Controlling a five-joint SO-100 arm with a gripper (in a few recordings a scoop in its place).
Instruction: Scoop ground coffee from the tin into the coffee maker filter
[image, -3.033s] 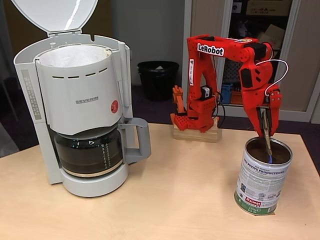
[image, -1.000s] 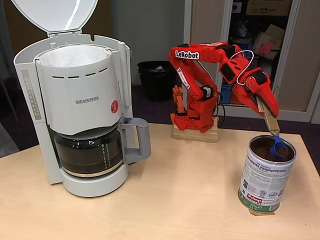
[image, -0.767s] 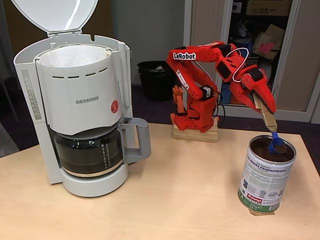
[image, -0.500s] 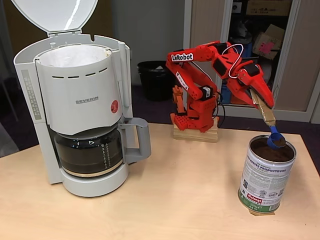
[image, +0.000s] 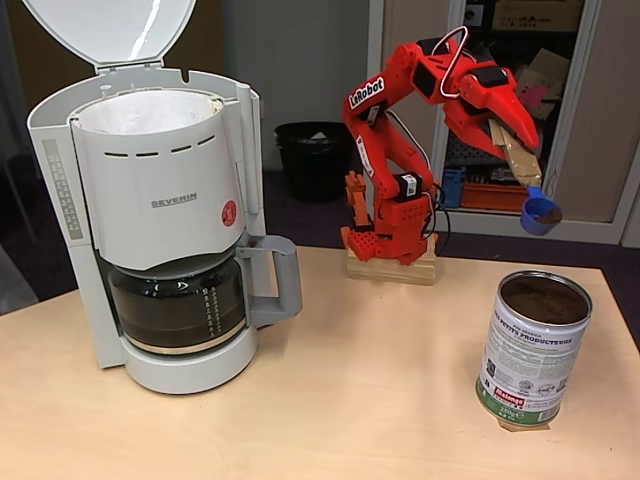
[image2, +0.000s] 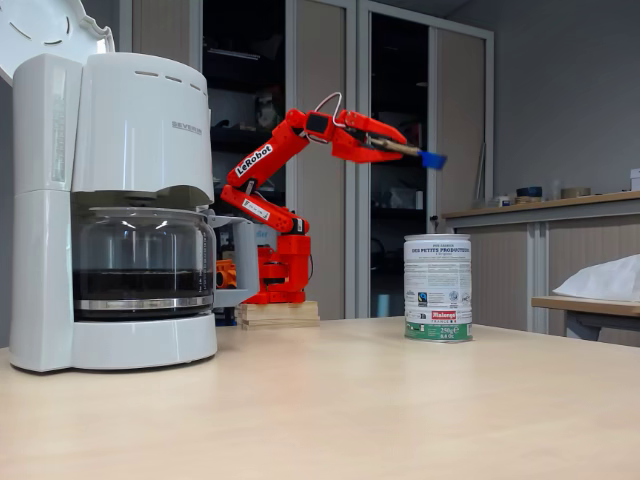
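My red gripper (image: 512, 135) is shut on the tan handle of a blue scoop (image: 540, 212), which hangs in the air above and just behind the tin (image: 532, 350). Dark ground coffee (image: 545, 212) lies in the scoop's cup, and more ground coffee (image: 543, 299) fills the open tin near its rim. In the other fixed view the gripper (image2: 392, 143) holds the scoop (image2: 432, 159) roughly level, high over the tin (image2: 437, 288). The white paper coffee maker filter (image: 145, 112) lines the open basket of the SEVERIN machine (image: 160, 220) at the left, its lid (image: 110, 30) raised.
The machine's dark glass carafe (image: 178, 305) sits below the basket, its handle pointing right. The arm's base stands on a wooden block (image: 392, 268) at the table's back edge. A black bin (image: 315, 155) and cabinets stand behind. Bare tabletop (image: 360, 390) lies between machine and tin.
The scoop went from deep in the tin to tilted at its rim, then rose out with coffee in it. The arm has straightened upward; the tin has shifted slightly right.
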